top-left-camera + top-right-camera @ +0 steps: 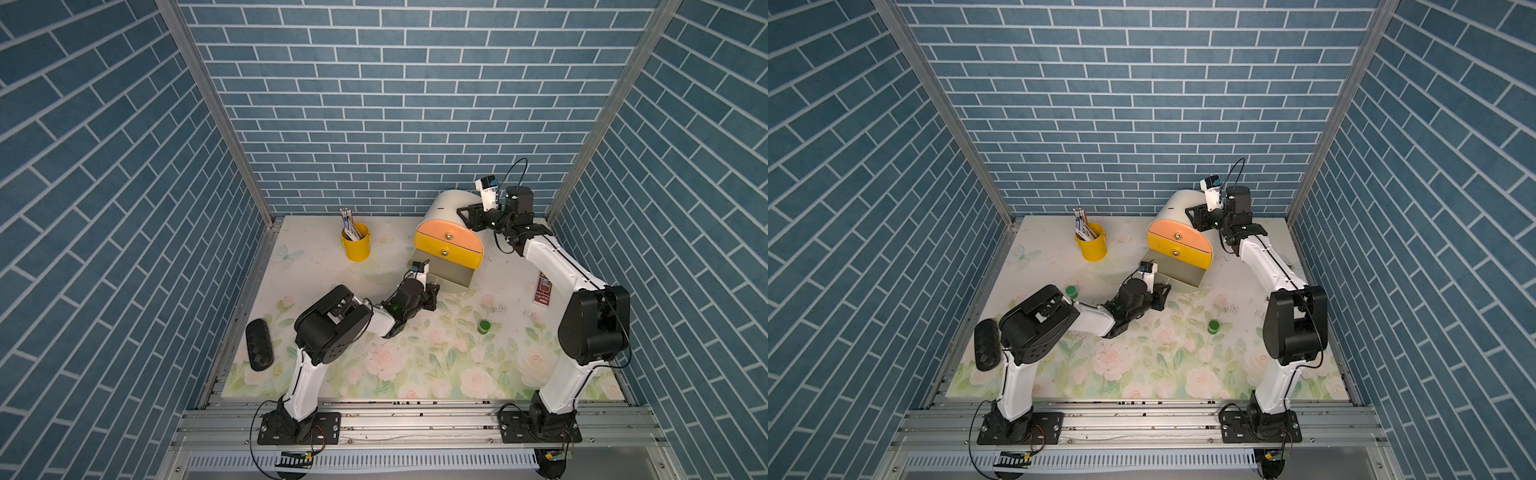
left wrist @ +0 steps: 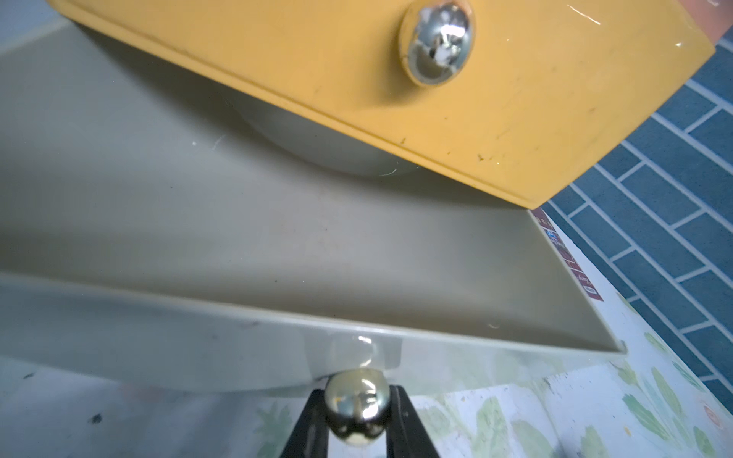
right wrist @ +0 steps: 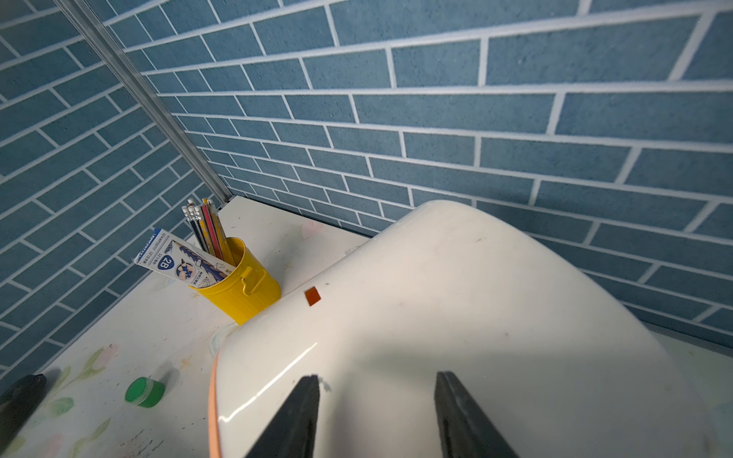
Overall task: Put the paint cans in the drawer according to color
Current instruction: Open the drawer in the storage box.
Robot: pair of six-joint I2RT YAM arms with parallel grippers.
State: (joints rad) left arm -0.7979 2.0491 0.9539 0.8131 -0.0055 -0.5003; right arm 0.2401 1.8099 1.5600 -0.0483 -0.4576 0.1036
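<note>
The drawer [image 1: 449,245] [image 1: 1179,245], a white round-topped chest, stands at the back with its peach and yellow fronts closed. Its grey bottom drawer [image 1: 453,278] [image 2: 277,246] is pulled out. My left gripper [image 1: 434,286] [image 2: 355,392] is shut on that drawer's metal knob [image 2: 355,400]. A pale round shape [image 2: 329,146] lies deep inside it, half hidden under the yellow front. My right gripper [image 1: 463,216] [image 3: 377,376] is open, with its fingers against the chest's white top [image 3: 456,301]. One green paint can [image 1: 483,326] [image 1: 1213,326] stands mid-table, and another [image 1: 1071,291] [image 3: 144,392] stands behind my left arm.
A yellow pencil cup [image 1: 356,245] [image 3: 238,285] stands at the back left of the chest. A black case [image 1: 259,345] lies at the table's left edge. A red packet [image 1: 543,289] lies by my right arm. Blue brick walls close in three sides.
</note>
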